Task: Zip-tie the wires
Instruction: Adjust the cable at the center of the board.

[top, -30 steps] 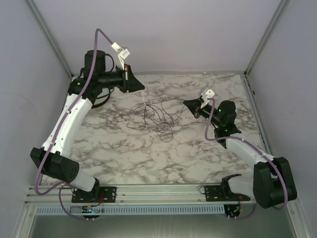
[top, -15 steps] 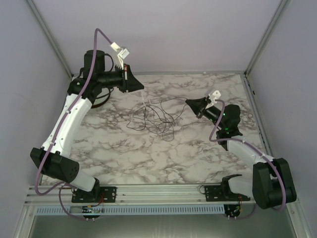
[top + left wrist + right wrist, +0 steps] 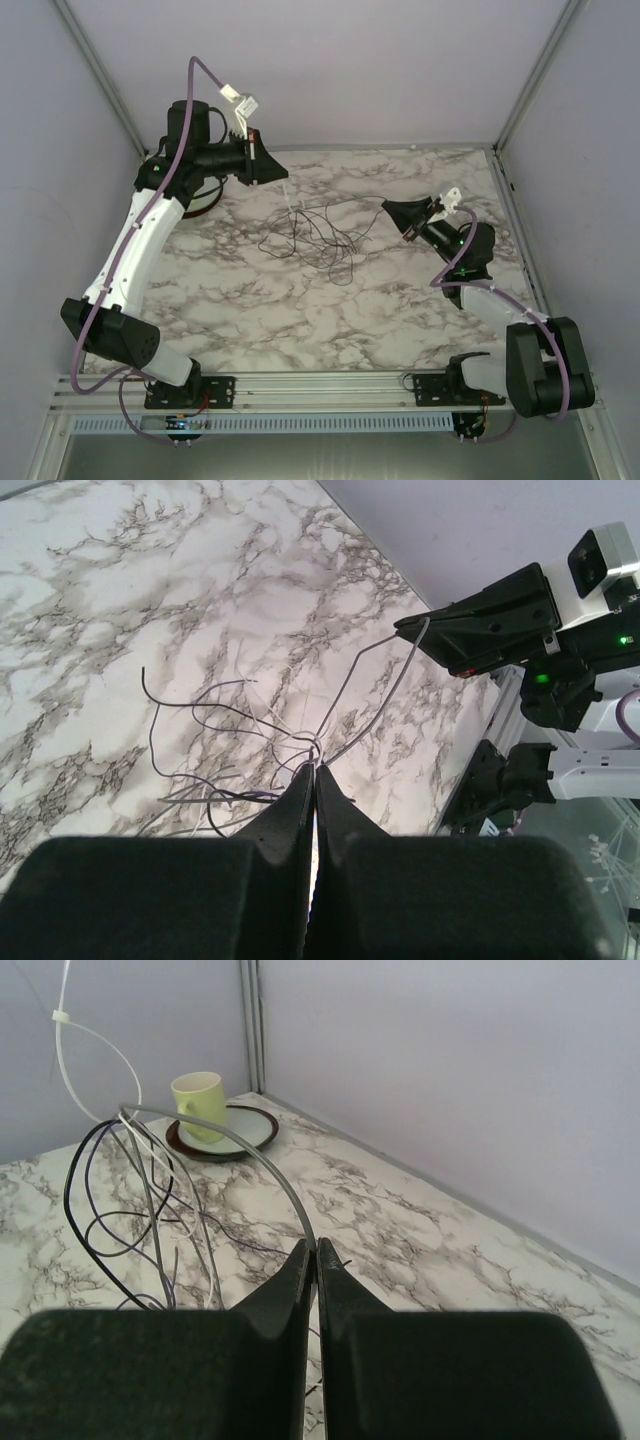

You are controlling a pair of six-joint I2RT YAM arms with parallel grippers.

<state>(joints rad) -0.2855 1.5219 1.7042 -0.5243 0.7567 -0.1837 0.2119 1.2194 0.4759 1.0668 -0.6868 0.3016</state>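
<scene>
The wires (image 3: 320, 238) are a loose tangle of thin dark loops hanging in the air over mid-table. A white zip tie (image 3: 291, 197) rises from the tangle to my left gripper (image 3: 283, 175), which hangs above the tangle's left end. In the left wrist view that gripper (image 3: 315, 770) is shut, with a thin pale strip pinched between its fingers. My right gripper (image 3: 387, 206) is to the right of the tangle. It is shut on one grey wire (image 3: 250, 1155) that arches back to the bundle (image 3: 110, 1190). The zip tie's head (image 3: 62, 1018) shows above the bundle.
A light green cup (image 3: 200, 1095) stands on a brown-rimmed saucer (image 3: 255, 1125) at the back left corner, behind the left arm. Grey walls close in the back and both sides. A metal rail (image 3: 320, 385) carrying the arm bases runs along the near edge.
My right arm has drawn back to the right, carrying its grey wire with it, and the tangle has shifted slightly right. The left gripper has barely moved.
</scene>
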